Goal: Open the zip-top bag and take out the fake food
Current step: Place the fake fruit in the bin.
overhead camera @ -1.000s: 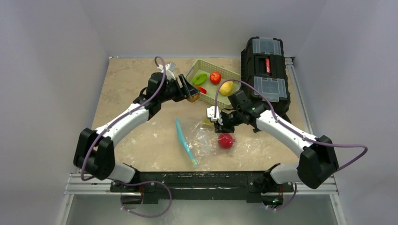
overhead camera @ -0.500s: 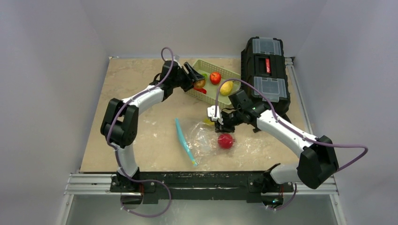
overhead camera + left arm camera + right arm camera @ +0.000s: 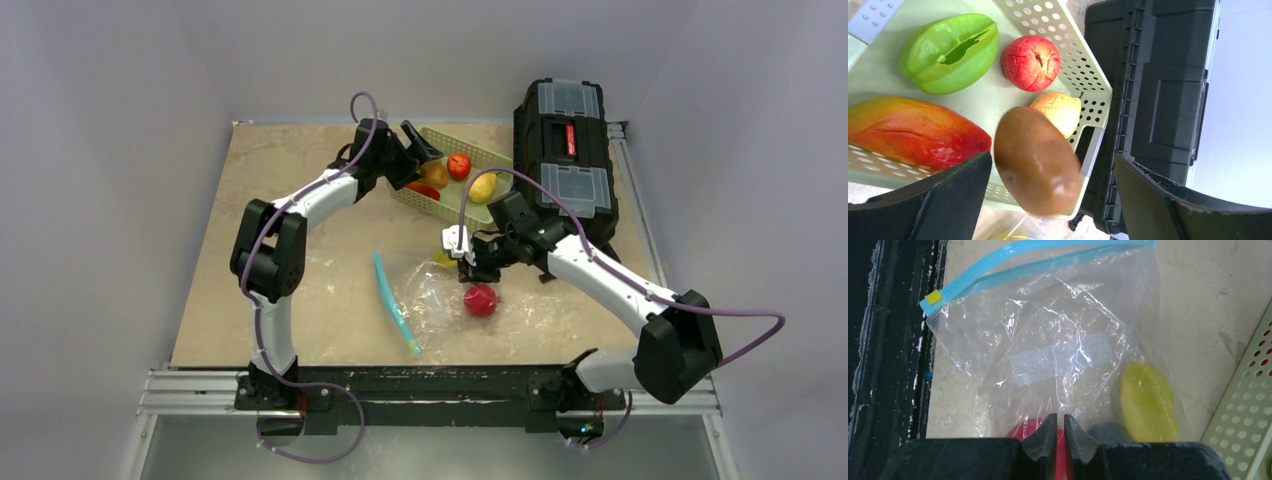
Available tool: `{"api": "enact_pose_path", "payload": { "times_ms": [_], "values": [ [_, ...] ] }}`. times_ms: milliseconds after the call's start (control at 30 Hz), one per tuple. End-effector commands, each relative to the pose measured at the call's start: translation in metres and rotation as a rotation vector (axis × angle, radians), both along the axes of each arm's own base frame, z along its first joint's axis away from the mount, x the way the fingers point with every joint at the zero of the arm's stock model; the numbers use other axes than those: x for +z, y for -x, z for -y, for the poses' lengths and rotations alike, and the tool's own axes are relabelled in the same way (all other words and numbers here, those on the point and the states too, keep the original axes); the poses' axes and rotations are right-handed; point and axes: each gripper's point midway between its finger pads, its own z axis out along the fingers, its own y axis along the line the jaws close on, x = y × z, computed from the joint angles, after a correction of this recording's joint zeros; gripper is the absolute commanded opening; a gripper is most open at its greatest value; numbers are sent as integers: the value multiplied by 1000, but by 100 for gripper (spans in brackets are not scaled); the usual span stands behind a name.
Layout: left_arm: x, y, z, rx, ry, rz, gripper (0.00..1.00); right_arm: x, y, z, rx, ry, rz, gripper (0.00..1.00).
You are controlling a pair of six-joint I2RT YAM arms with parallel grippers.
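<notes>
One brown fruit (image 3: 1035, 172) loose in wide-spread left claw (image 3: 1053, 156), over basket (image 3: 1083, 65) rim — right claw (image 3: 1056, 427) shut above zip-top bag (image 3: 1058, 340)

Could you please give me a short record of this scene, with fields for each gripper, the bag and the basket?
left gripper: open above the green basket; a blurred brown fruit sits loose between its spread fingers
right gripper: shut, above the zip-top bag
bag: lying flat, teal zip strip on its left side in the top view; open or sealed cannot be told
in bag: red piece, yellow piece, dark piece
in basket: green starfruit, red apple, yellow pear, red-orange mango
beside basket: black toolbox
</notes>
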Motion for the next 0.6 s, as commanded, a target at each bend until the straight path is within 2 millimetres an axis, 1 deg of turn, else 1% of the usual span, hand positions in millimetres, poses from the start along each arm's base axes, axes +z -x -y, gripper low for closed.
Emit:
{"api": "enact_pose_path", "payload": {
  "times_ms": [0, 33, 167, 300, 367, 400, 433, 567],
  "values": [
    [22, -7, -7, 6, -38, 59, 97, 17, -2, -3, 17, -39, 40, 9],
    [24, -7, -9, 6, -45, 65, 100, 17, -2, -3, 18, -39, 41, 9],
    [40, -3, -11, -20, -71, 124, 100, 16, -3, -3, 15, -38, 39, 10],
    [64, 9, -21, -37, -116, 225, 100, 16, -3, -2, 13, -40, 37, 11],
    [72, 21, -32, -38, -166, 269, 100, 16, -3, -2, 13, -41, 35, 12],
    [83, 24, -36, -34, -173, 322, 100, 16, -3, -2, 16, -42, 35, 12],
    [81, 32, -42, -34, -196, 339, 100, 15, -1, -2, 21, -41, 33, 13],
    [92, 64, -65, -40, -282, 440, 100, 14, 0, -1, 33, -40, 32, 14]
  ]
}}
